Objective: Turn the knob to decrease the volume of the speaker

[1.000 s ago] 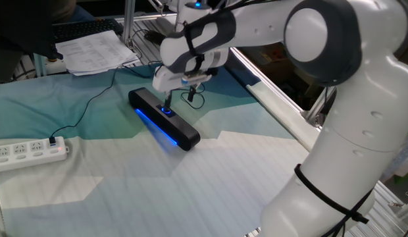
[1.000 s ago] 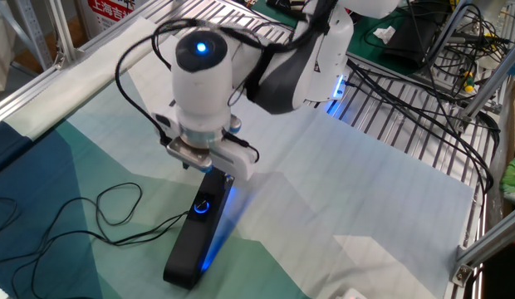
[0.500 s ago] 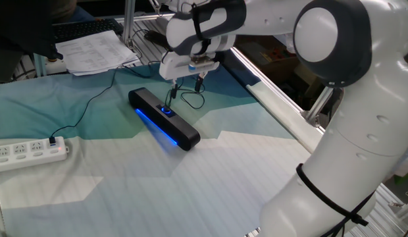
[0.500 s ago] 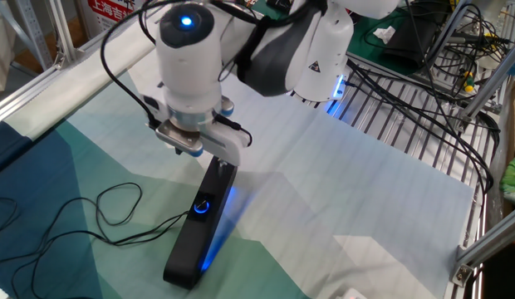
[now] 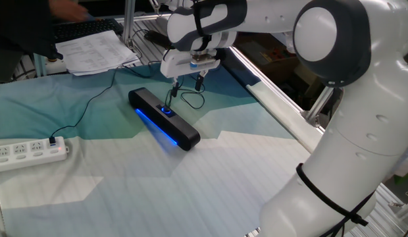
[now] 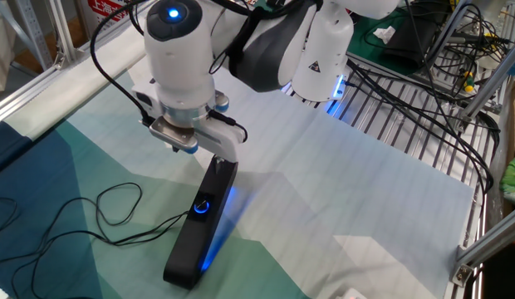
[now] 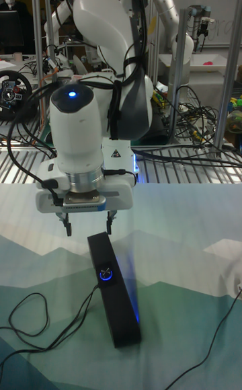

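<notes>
The speaker is a long slim black bar lying on the teal cloth, with a blue light strip along its near edge. The knob, a small dial with a blue ring, sits on its top near the middle. It also shows in the tall fixed view, where the knob is on the speaker. My gripper hangs open above the speaker's far end, clear of the knob, with nothing between its fingers. From the other fixed view the knob is uncovered on the speaker.
A thin black cable runs from the speaker to a white power strip at the left edge. Cable loops lie on the cloth beside the bar. Papers and a keyboard sit at the back. A metal frame rail borders the table.
My gripper has risen a little from where it stood a second ago, and now hangs above the speaker. The speaker has not moved.
</notes>
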Available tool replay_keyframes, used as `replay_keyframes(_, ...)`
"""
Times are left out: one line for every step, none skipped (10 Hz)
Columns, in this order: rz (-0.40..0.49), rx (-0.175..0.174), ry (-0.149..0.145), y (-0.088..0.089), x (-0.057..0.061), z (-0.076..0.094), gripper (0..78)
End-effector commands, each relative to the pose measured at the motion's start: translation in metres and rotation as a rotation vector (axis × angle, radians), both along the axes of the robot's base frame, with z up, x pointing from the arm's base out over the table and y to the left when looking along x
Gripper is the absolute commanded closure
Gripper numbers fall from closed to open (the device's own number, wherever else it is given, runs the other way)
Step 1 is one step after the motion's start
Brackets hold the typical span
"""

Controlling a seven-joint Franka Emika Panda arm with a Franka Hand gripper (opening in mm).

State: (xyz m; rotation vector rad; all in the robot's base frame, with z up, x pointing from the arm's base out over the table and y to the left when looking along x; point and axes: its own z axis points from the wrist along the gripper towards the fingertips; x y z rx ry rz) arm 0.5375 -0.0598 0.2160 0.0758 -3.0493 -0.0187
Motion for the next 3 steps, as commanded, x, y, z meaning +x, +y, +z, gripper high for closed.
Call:
replay_keyframes(0.001, 0.003, -0.005, -0.0062, 0.0008, 0.0101, 0.1)
replay_keyframes(-0.003, 0.003, -0.002, -0.0081, 0.0003, 0.0121, 0.1)
replay_keyframes(-0.003, 0.003, -0.002, -0.0081, 0.0003, 0.0121, 0.1)
